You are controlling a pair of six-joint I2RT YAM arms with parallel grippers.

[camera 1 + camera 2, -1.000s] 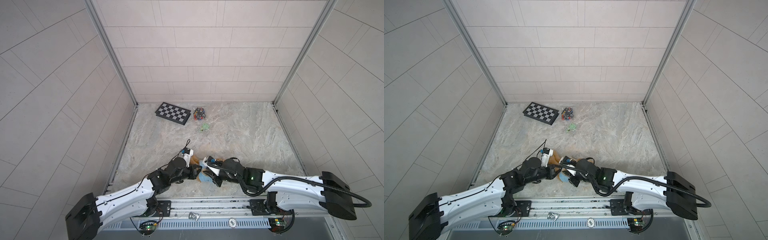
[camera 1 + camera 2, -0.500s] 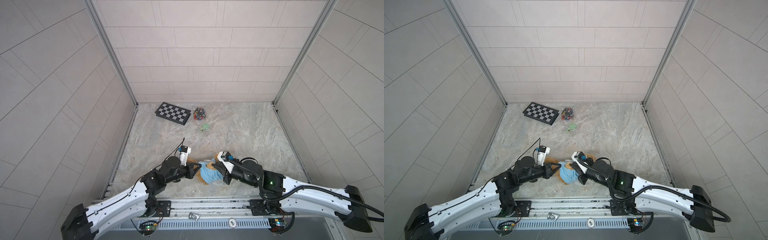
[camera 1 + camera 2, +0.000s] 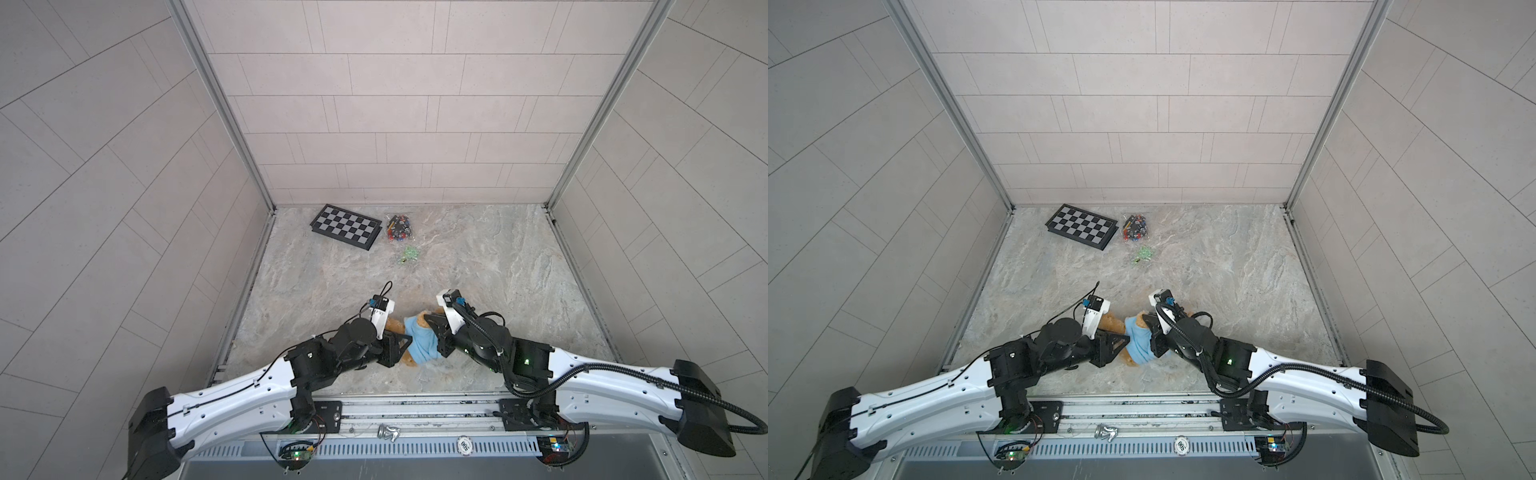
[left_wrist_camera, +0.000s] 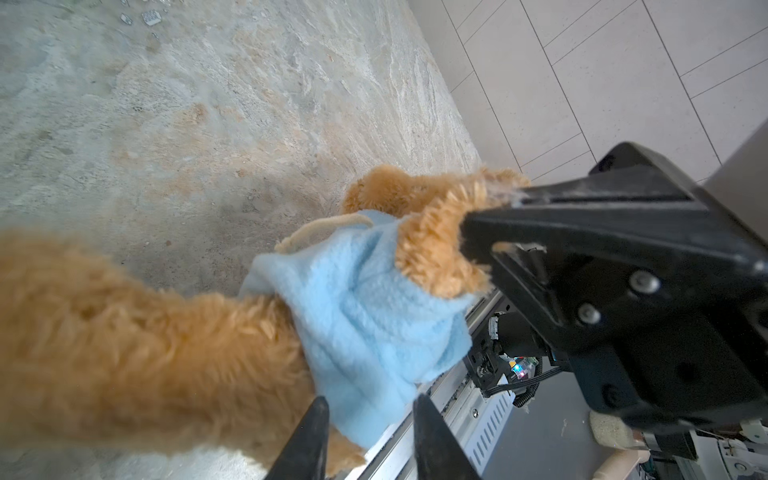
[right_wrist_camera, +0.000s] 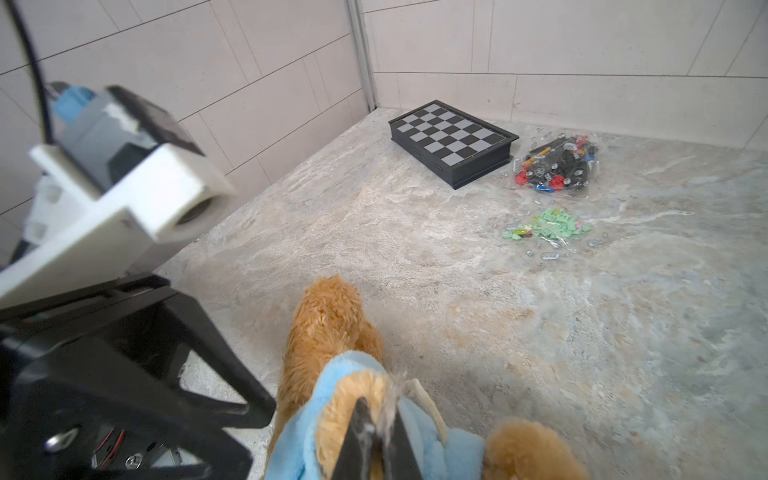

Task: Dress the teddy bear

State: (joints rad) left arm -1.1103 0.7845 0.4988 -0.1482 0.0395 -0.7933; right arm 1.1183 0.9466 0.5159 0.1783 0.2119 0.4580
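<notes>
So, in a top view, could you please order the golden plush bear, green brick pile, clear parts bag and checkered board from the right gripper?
1. Golden plush teddy bear: in right gripper.
2. Green brick pile: beyond.
3. Clear parts bag: rear.
4. Checkered board: rear left.

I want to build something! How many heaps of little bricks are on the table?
2: a clear bag of dark and red pieces beside the chessboard, and a loose green heap just nearer the robot. More could hide under the arms.

Overhead pair; wrist-cams near teddy bear [image 4: 124,332]
</notes>
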